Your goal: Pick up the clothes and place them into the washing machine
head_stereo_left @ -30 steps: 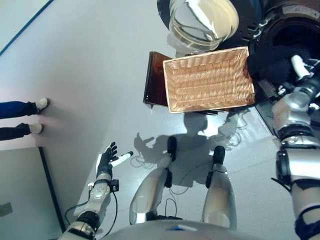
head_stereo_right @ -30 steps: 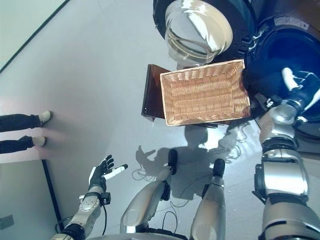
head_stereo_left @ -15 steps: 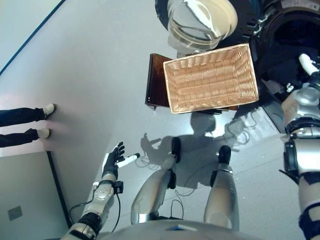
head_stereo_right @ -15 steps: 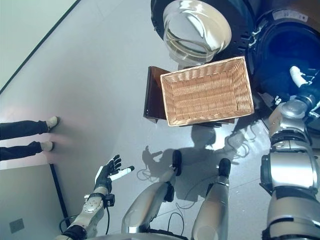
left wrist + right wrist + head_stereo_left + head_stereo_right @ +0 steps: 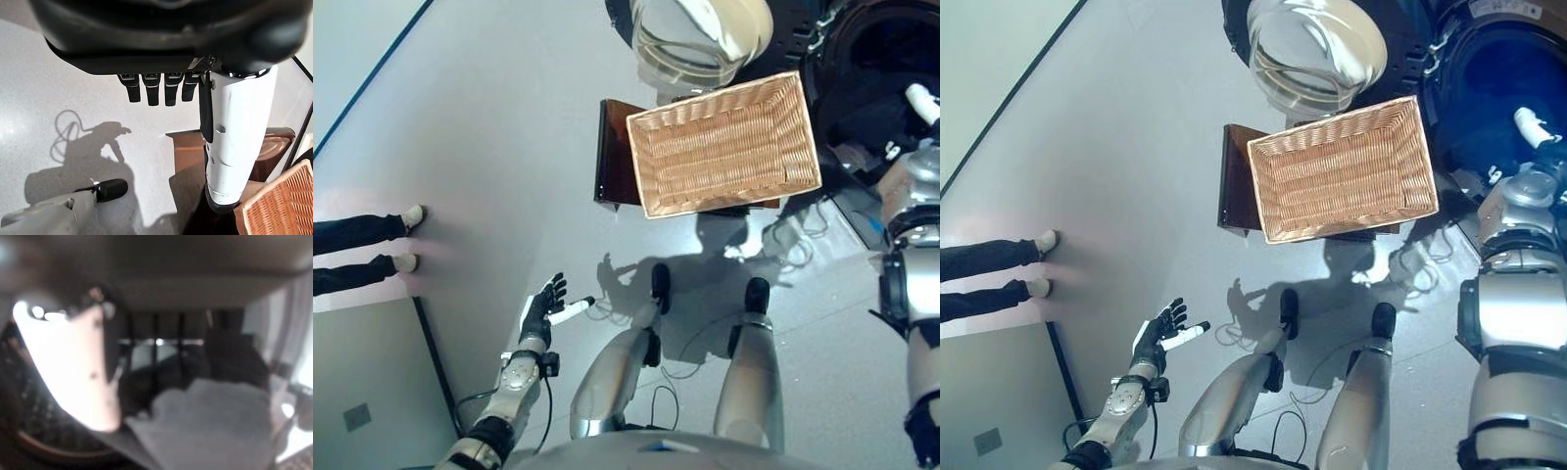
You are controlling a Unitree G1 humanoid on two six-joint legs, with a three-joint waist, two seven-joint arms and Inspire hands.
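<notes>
Reaching into the washing machine [image 5: 1489, 88] drum: right hand [image 5: 1534, 125], finger state not discernible; dark clothes [image 5: 205, 421] lie in the drum just past it. Wicker basket [image 5: 724, 145]: empty, on a dark wooden stand [image 5: 610, 157] beside the open glass door [image 5: 700, 34]. Left hand [image 5: 546, 307]: fingers spread, holding nothing, above the floor [image 5: 489, 127]. Person's legs [image 5: 357, 250] at far left.

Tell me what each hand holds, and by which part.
Left hand is open over the floor, holding nothing. Right hand reaches into the washing machine; its hold cannot be told.
</notes>
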